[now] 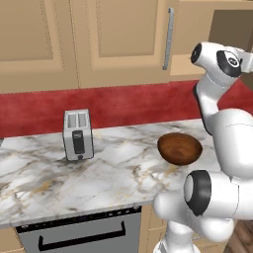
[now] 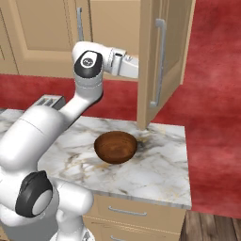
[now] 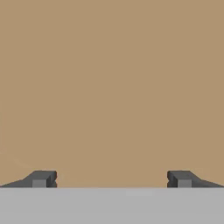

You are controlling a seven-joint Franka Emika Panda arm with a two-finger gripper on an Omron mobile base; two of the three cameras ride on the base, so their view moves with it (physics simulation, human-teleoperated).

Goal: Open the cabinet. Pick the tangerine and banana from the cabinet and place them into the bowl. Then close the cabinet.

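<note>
your gripper (image 3: 111, 179) is spread wide, the two dark fingertips (image 3: 41, 178) far apart with nothing between them, facing a flat tan surface close up; you can't tell from the hand view which panel that is. the cabinet (image 2: 117, 28) has its right door (image 2: 162, 56) swung out toward you in the right base view, silver bar handle (image 2: 158, 61) on its face, while the left door (image 1: 126, 42) sits shut with its own bar handle (image 1: 169, 38). the arm (image 2: 89, 66) is raised, and its forearm reaches sideways in behind the edge of the swung-out door, so the hand itself is hidden there in the right base view. the bowl (image 2: 116, 146) sits on the marble counter (image 2: 155, 174), below the cabinet and just beside the lower edge of the swung-out door, nothing in it. in the left base view the bowl (image 1: 180, 147) is right of the toaster (image 1: 78, 134), well apart from it, and the toaster stands upright near the red back wall (image 1: 123, 106). an oven front with a dark handle (image 1: 81, 237) sits under the counter edge. a drawer front (image 2: 127, 212) shows below the counter in the right base view. the cabinet interior is hidden by the door and arm, so you can't tell where the fruit is.
</note>
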